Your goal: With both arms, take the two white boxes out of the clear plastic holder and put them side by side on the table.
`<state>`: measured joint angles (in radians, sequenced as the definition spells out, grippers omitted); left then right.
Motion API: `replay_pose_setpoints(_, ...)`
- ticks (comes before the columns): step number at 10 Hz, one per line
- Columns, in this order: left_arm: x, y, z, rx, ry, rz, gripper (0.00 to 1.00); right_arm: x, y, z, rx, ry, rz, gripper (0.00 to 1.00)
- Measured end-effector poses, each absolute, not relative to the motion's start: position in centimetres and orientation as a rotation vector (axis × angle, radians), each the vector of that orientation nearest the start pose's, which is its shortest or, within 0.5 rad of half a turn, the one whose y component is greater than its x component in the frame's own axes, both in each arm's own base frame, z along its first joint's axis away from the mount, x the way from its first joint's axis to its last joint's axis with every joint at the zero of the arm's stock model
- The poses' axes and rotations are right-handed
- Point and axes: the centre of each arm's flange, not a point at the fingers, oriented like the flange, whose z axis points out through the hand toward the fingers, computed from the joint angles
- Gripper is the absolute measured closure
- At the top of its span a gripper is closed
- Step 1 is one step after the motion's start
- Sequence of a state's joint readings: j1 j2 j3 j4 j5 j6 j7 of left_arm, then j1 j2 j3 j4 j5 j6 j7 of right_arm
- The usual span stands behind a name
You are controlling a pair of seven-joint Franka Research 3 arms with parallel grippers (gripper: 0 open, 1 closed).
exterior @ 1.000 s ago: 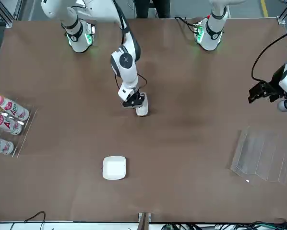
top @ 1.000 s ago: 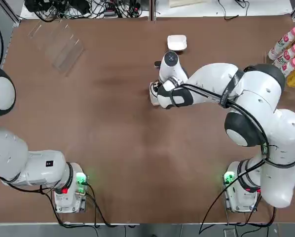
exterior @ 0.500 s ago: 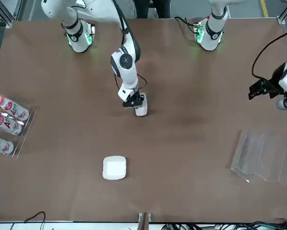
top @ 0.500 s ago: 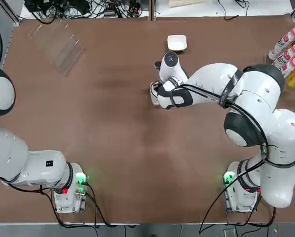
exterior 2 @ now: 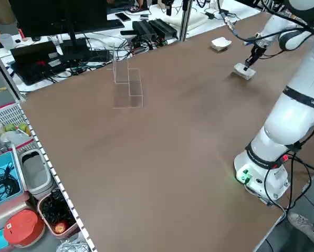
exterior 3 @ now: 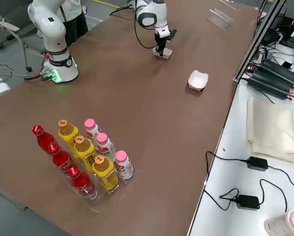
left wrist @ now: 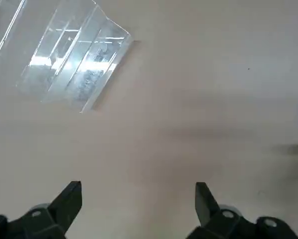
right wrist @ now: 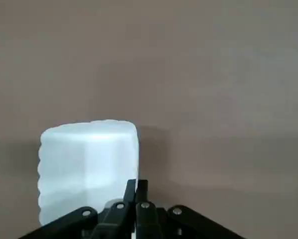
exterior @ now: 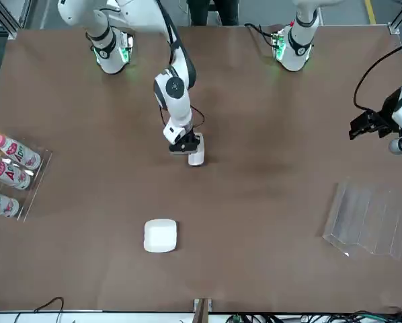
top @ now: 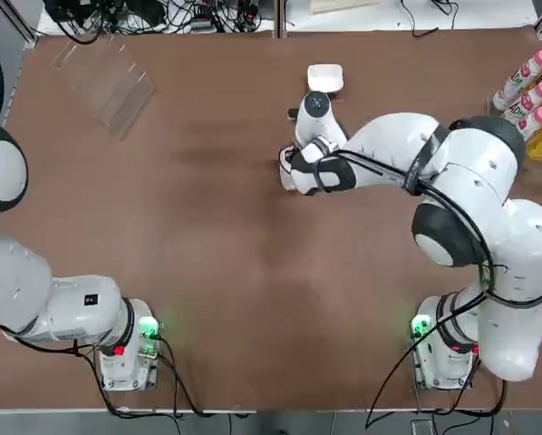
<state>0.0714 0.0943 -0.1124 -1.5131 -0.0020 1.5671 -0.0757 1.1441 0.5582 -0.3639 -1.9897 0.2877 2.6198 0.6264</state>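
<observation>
Since the right pincer [right wrist: 137,182] seems to pinch one box [right wrist: 86,172] only by its thin edge, that box could swing or slip before reaching the other box [exterior: 161,235] on the surface [exterior: 255,222]; the left pincer [left wrist: 139,191] waits spread near the holder [exterior: 369,215]

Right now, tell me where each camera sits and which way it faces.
Top: overhead, looking down at the table; both arms show.
Front: across the table, facing the robot; both arms show.
Left side: raised at the robot's left, looking diagonally down; an arm shows.
Right side: raised at its right, same slant; arms show.
Left wrist: on that arm, past its open pincer toward the clear plastic holder.
Right wrist: past its shut pincer at a white box.
Top and front share both boxes.
</observation>
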Motion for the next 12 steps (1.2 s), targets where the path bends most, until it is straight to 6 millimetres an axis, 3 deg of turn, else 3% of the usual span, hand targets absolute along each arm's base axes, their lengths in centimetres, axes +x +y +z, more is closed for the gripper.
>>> replay_pose_setpoints(2,58.2,-2.0,59.8,-3.151,-0.047,0.063,0.0,46.9,40.3,24.9,-3.084,0.246,-0.033,0.98)
replay_pose_setpoints(4,58.2,-2.0,59.8,-3.151,-0.043,0.062,0.0,50.3,34.6,31.2,-3.014,0.52,0.072,0.98)
replay_pose_setpoints(6,58.2,-2.3,59.9,-3.152,-0.036,0.053,0.0,53.1,28.5,34.9,-2.943,0.723,0.119,0.98)
replay_pose_setpoints(9,58.5,-3.0,60.1,-3.155,-0.018,0.012,0.0,56.8,19.8,35.0,-2.807,1.003,0.149,0.98)
replay_pose_setpoints(12,58.6,-3.6,60.2,-3.156,0.0,-0.007,0.0,58.5,16.0,34.3,-2.69,1.169,0.107,0.98)
